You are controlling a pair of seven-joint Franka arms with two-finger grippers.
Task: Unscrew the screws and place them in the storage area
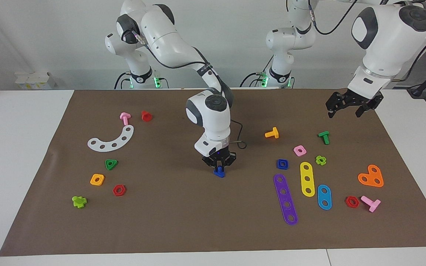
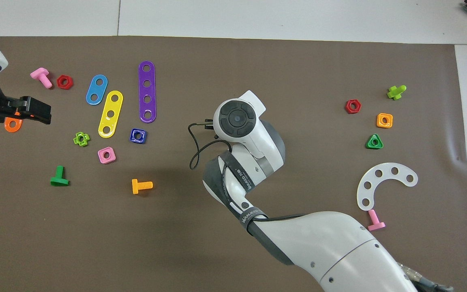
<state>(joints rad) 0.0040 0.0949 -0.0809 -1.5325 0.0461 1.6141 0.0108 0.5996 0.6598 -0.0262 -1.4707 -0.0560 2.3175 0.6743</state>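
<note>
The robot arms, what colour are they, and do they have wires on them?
Both arms are shiny white with dark grey round joint caps. The right gripper and left gripper are black, with two small fingers each. Thin black cables run along both arms.
</note>
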